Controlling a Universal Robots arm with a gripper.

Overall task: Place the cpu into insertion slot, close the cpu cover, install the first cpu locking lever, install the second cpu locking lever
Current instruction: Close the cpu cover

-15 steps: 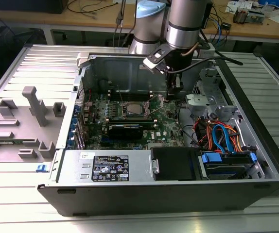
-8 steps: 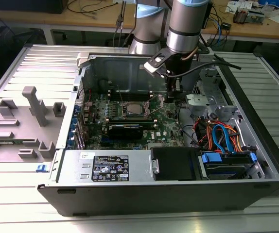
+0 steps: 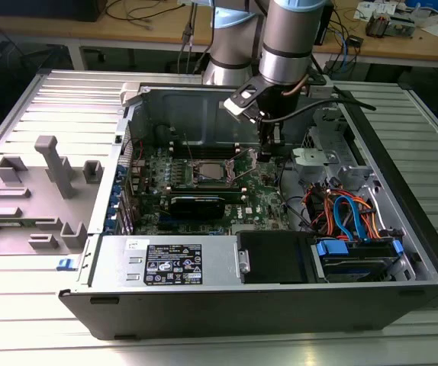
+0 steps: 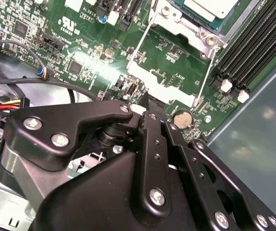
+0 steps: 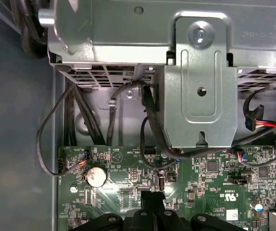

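Progress looks to be past step 1 of 4: the small square cpu with its dull silver-grey top (image 4: 210,6) lies flat inside the square insertion slot (image 3: 191,171) on the green circuit board (image 5: 128,183). The cpu cover, a thin silvery metal frame with a cut-out middle (image 4: 159,82), seems to stand raised off the slot rather than lying over the chip, so closing it appears undone. I can make out the 2 locking levers as thin silvery rods. The black gripper (image 4: 147,103) hangs just beside the slot, its tip near the cover's free edge, fingers pressed together with nothing visible between them.
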